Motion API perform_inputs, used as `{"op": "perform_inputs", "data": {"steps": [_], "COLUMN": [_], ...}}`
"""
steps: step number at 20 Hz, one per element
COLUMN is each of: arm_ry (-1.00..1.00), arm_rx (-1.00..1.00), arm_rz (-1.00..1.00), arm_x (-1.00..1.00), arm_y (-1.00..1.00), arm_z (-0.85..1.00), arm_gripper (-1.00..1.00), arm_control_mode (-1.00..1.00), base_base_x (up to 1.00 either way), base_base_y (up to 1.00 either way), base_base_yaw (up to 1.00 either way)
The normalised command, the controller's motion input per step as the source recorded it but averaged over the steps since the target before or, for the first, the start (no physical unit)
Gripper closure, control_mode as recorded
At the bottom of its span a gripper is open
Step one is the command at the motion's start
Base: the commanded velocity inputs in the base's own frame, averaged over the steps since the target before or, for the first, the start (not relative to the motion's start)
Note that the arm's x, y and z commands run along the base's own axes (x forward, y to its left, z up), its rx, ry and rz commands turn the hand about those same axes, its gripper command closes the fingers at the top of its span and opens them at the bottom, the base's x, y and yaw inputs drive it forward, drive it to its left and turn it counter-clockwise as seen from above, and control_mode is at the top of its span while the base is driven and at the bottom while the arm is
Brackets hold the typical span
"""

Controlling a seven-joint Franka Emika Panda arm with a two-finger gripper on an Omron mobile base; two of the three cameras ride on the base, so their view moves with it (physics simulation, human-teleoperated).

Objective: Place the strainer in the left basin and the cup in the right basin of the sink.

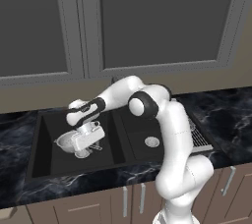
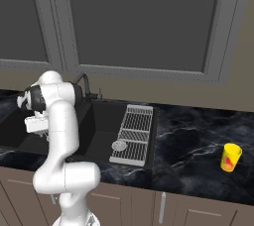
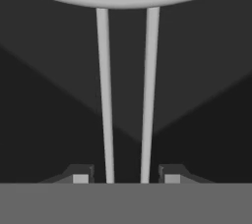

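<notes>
- My gripper (image 1: 84, 145) sits low in the left basin (image 1: 44, 144), jaws half open astride the strainer's (image 1: 66, 142) wire handle (image 3: 104, 95); I can't tell whether the fingertips (image 3: 80, 178) touch it.
- Strainer bowl just ahead of the fingers.
- Cup (image 2: 230, 157) far right, on the counter (image 2: 198, 141).

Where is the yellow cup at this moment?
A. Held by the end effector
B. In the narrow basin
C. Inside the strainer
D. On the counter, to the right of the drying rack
D. In the right base view the cup stands on the black counter, well right of the rack, away from the sink.
</notes>
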Motion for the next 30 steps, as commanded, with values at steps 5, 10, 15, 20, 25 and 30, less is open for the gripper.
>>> {"op": "perform_inputs", "data": {"steps": [5, 10, 15, 20, 25, 30], "arm_ry": [0.00, 0.00, -0.01, -0.08, -0.10, -0.12], "arm_rx": [0.00, 0.00, 0.00, 0.00, 0.00, 0.02], "arm_rz": [0.00, 0.00, 0.00, 0.00, 0.00, 0.00], "arm_x": [0.15, 0.18, 0.19, 0.14, 0.17, 0.11], "arm_y": [0.12, 0.09, 0.01, 0.00, 0.00, 0.00], "arm_z": [-0.33, -0.31, -0.32, -0.36, -0.39, -0.36], "arm_gripper": [1.00, 1.00, 1.00, 1.00, 1.00, 1.00], "arm_control_mode": [-1.00, -1.00, -1.00, -1.00, -1.00, -1.00], "base_base_x": [0.00, 0.00, 0.00, 0.00, 0.00, 0.00], "base_base_y": [0.00, 0.00, 0.00, 0.00, 0.00, 0.00], "base_base_yaw": [0.00, 0.00, 0.00, 0.00, 0.00, 0.00]}}
